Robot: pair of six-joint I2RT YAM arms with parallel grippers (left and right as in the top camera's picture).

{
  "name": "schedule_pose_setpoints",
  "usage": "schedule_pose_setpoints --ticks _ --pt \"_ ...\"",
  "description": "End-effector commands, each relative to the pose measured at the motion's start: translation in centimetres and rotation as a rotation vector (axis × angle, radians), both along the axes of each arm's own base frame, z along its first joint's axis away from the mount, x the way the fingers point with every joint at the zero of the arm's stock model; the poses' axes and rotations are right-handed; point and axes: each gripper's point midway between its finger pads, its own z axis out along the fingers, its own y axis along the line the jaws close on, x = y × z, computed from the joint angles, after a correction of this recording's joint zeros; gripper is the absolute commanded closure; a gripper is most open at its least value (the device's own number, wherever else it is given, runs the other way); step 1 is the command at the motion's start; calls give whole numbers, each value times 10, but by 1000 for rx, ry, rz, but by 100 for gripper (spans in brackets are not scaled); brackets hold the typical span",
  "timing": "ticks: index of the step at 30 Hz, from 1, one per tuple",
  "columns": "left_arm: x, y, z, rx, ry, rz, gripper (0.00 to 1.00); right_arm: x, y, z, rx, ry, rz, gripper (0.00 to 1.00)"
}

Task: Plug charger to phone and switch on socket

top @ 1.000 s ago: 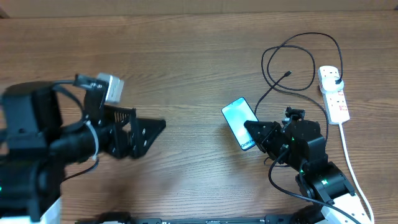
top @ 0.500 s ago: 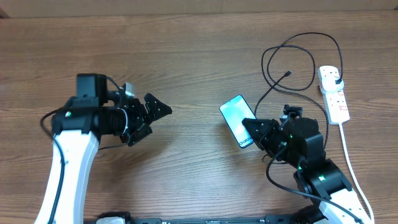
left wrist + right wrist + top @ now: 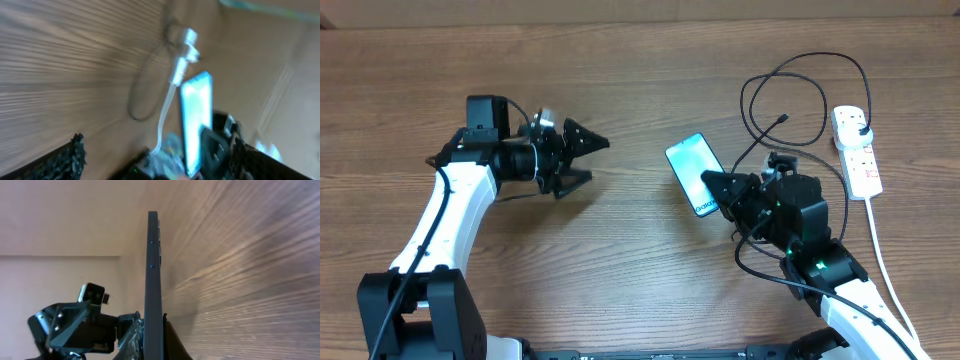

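While the right end effector (image 3: pixel 716 187) pinches the phone (image 3: pixel 688 165) and the left end effector (image 3: pixel 588 160) hangs spread, the charger (image 3: pixel 784 119) lies unconnected; the socket (image 3: pixel 861 165) likely awaits switching.

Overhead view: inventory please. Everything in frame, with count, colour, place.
phone: 1, black edges, blue-teal screen, right of centre, near end in the right tool
charger: 1, black cable, looped at far right; plug in the socket, connector tip loose on the table
socket: 1, white strip with red switches, right edge
table: 1, brown wood
left tool: 1, black, left of centre, open, empty, pointing at the phone
right tool: 1, black, shut on the phone
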Motion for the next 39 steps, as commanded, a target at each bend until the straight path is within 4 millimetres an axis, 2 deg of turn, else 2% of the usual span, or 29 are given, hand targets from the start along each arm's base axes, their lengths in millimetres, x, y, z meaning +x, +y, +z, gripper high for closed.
schedule_pose_setpoints --ticks 1,7,12,14,17,23,29,35,39 --pt "-20 -17 39 -150 -158 -149 0 0 5 15 32 -32 25 96" --pt "-52 -14 60 -60 -290 -199 0 -7 9 11 40 -5 63 96" --pt "-80 3 81 171 -431 -155 0 -7 10 11 41 -5 65 96" --pt "-83 15 88 285 -485 -90 0 -6 10 12 41 -9 63 96" --pt "-79 31 87 383 -454 15 1 -6 10 13 42 -14 61 96" --pt "-63 35 84 341 -344 143 0 -4 10 17 52 -25 60 96" --pt "-53 17 74 223 -183 188 0 -4 10 18 146 58 9 96" --pt "-47 -20 60 170 -91 127 0 -3 11 21 161 54 5 96" --pt "-48 -39 40 121 156 179 0 -3 11 21 210 101 -22 96"
